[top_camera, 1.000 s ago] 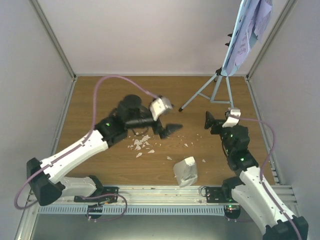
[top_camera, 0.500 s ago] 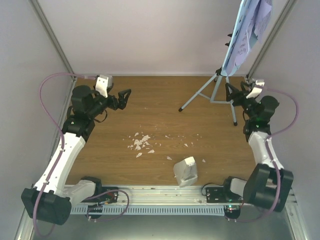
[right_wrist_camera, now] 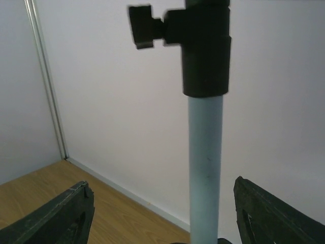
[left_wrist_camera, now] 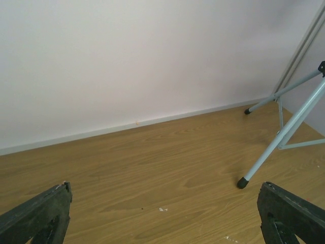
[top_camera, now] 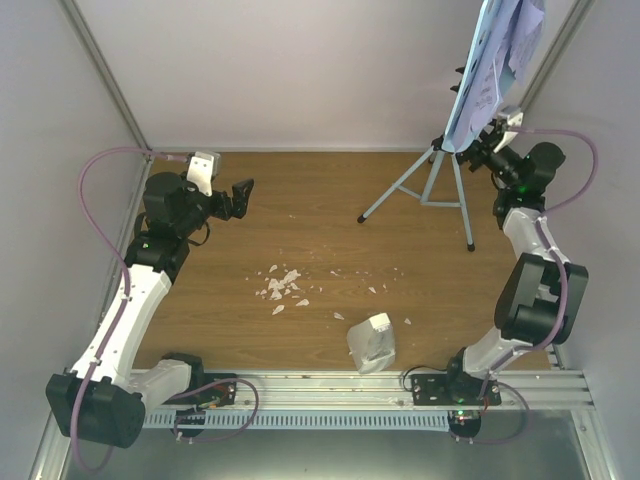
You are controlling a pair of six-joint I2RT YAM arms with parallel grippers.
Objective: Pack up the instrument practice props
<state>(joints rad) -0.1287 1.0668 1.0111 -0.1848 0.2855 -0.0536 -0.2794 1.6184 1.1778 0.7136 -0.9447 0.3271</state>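
Wood desk (top_camera: 330, 215), white walls. Music stand (top_camera: 400, 192) upright, far right corner, sheet pages (top_camera: 520, 30) on its tray. Right claw (top_camera: 482, 143) open, fingers either side of the pole (right_wrist_camera: 205, 168), not touching. Left claw (top_camera: 240, 195) wide open, far left. Metronome (top_camera: 371, 343) at near edge; crumbs (top_camera: 282, 287) mid-desk.

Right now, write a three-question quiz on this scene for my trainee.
1. True or false: the right gripper is clamped shut on the pole of the pale-blue tripod music stand.
2. The small white pyramid metronome with its clear tapered cover sits: A) by the near edge of the wooden table; B) against the back wall; C) on the stand's tray.
3. Fill in: the left gripper holds ____.
Key: 1 false, its jaws stand open either side of the pole; 2 A; 3 nothing.
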